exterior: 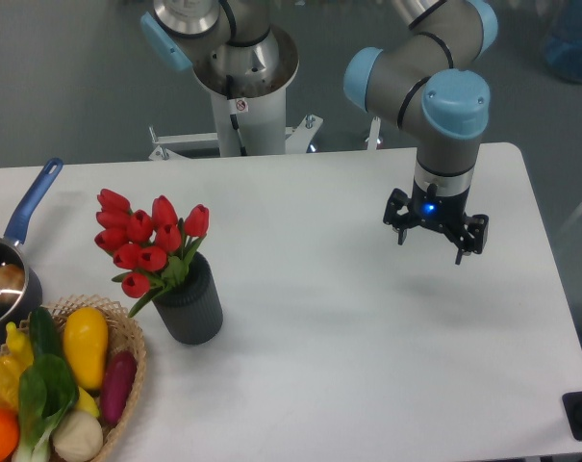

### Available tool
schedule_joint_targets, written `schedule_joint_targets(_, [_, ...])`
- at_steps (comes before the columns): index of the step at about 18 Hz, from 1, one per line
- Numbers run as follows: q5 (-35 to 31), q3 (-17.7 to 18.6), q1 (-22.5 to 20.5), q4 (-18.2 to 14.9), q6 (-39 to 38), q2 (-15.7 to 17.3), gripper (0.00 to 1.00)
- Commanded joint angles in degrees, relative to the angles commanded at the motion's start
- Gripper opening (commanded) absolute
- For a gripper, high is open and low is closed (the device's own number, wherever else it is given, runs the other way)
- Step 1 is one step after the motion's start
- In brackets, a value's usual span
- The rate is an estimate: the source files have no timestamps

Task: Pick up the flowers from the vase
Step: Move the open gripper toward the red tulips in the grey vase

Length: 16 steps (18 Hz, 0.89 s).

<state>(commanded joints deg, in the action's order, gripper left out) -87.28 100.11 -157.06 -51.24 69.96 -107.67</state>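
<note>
The flowers, a bunch of red tulip buds with green leaves, stand in the vase, a short dark grey ribbed cylinder on the left half of the white table. My gripper hangs over the right side of the table, far to the right of the flowers. Its black fingers are spread apart and hold nothing.
A blue-handled saucepan sits at the left edge. A wicker basket of colourful vegetables stands at the front left, close beside the vase. The arm's base column rises behind the table's far edge.
</note>
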Motion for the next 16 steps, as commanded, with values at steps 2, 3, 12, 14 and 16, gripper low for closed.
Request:
schedule_joint_targets(2, [0.0, 0.2, 0.0, 0.0, 0.0, 0.1, 1.0])
schedule_joint_targets(3, [0.2, 0.2, 0.0, 0.1, 0.1, 0.1, 1.0])
schedule_joint_targets(12, [4.0, 9.7, 4.5, 0.5, -0.4, 5.6, 1.0])
schedule_joint_targets(14, [4.1, 10.6, 6.6, 0.5, -0.4, 6.8, 1.0])
schedule_joint_targets(16, [6.2, 10.4, 9.4, 0.7, -0.4, 6.9, 1.0])
